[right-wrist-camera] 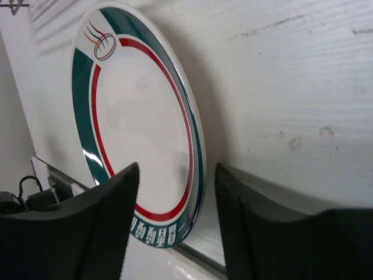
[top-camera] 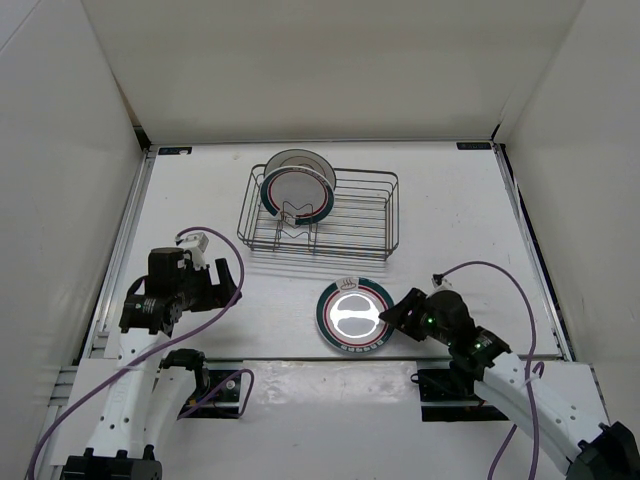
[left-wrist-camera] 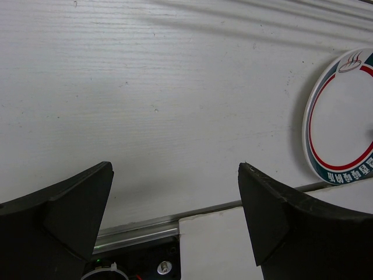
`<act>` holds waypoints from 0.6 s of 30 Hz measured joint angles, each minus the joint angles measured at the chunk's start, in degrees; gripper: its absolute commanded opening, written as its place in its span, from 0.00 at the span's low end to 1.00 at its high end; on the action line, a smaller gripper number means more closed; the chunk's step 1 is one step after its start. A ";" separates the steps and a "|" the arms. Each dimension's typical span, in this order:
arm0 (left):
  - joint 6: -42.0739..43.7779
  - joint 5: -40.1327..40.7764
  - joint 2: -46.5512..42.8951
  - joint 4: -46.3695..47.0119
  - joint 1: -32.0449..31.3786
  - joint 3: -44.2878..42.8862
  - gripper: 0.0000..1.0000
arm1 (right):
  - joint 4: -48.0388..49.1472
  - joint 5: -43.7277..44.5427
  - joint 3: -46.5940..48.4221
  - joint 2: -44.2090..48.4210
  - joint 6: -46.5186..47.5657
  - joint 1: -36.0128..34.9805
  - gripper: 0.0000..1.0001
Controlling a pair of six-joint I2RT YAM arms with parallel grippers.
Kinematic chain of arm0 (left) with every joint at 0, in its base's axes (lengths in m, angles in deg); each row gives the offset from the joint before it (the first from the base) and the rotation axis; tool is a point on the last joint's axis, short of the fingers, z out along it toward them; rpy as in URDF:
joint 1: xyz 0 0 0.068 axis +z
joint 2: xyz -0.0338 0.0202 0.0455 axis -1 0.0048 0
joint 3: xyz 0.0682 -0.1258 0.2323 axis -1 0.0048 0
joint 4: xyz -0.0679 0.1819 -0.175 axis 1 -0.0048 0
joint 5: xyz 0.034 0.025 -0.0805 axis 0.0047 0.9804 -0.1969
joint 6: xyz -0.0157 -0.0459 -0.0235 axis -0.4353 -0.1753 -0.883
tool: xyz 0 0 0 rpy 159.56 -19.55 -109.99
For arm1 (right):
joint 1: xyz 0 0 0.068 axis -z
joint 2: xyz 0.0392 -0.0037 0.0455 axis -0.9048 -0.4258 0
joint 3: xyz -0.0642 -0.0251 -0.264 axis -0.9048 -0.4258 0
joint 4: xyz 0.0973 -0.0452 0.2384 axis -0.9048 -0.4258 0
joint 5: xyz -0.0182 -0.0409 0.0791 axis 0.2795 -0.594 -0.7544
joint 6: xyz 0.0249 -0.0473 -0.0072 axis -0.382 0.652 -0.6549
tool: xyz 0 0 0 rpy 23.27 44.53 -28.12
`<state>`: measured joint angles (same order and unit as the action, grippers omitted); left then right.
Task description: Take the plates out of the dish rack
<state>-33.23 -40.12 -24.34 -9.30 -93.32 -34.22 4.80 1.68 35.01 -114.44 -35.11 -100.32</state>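
Note the left hand (left-wrist-camera: 175, 166) spread wide over the worktop (left-wrist-camera: 145, 87), nearer (by my reckoning) to the plates (top-camera: 297, 190) standing upright at the left end of the dish rack (top-camera: 392, 212). Further right, see a teal-rimmed plate (top-camera: 354, 316) lying flat, rim ungripped between the parted fingers of the right hand (right-wrist-camera: 176, 169).

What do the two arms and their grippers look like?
The left arm and right arm have white links with black joints and wrists. A purple cable loops from each. The left gripper and right gripper have broad, matte black, wedge-shaped fingers.
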 measured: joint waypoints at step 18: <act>0.00 0.02 -0.66 -0.07 0.00 0.17 1.00 | -26.60 12.90 28.41 -2.75 16.26 0.00 0.90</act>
<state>-33.23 -40.10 -25.00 -9.36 -93.32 -34.04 -21.80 14.57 63.42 -117.20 -18.85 -100.32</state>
